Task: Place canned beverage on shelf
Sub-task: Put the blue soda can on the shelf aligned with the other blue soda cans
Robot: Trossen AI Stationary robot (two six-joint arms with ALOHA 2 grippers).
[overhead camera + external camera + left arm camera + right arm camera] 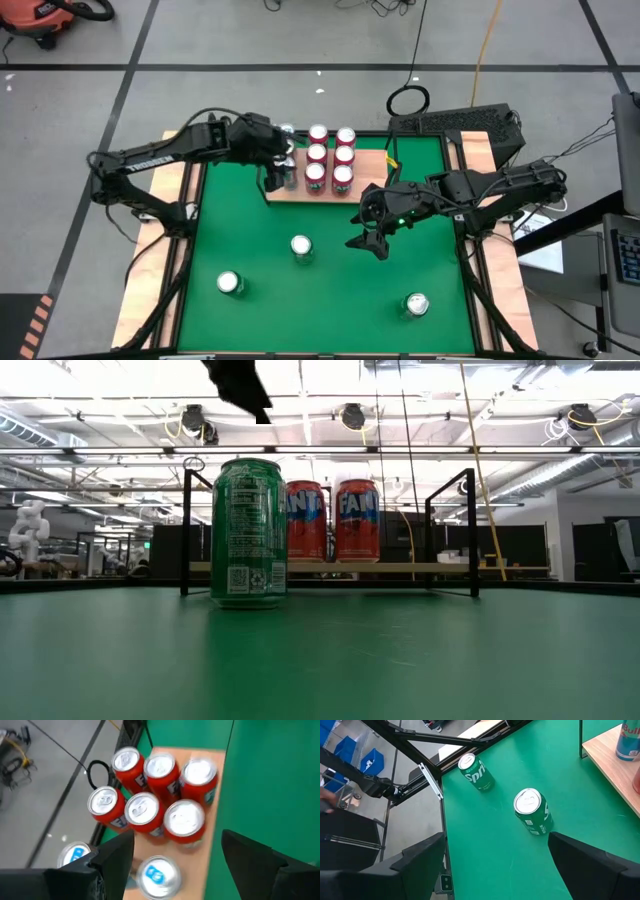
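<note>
1. The left tool [283, 172] hangs over the left end of the shelf [372, 158], its fingers [112, 865] apart with nothing between them. A slim blue-and-silver can [159, 874] stands on the board right below it.
2. The right tool [368, 238] hovers over the green mat [330, 310], its fingers apart and holding nothing. A green can [301, 246] stands just to its left.
3. My judgement: the step in hand is the pick of that green can. The right tool should come down with one finger on each side of the can, close at mid-height, and lift it straight up.
4. Six red cans [331, 159] fill the middle of the shelf in two rows. I judge the bare right end of the board the better spot, reached from the near side so the side rail is not struck.
5. Two more green cans stand well apart on the near part of the mat, one at the left [230, 284] and one at the right [416, 303].
6. The left arm covers the left end of the shelf from above, so I cannot tell how many cans stand there.
7. At desk level only one green can and two red ones show; the right tool is out of sight there, and the dark shape at the top edge is the left tool.
</note>
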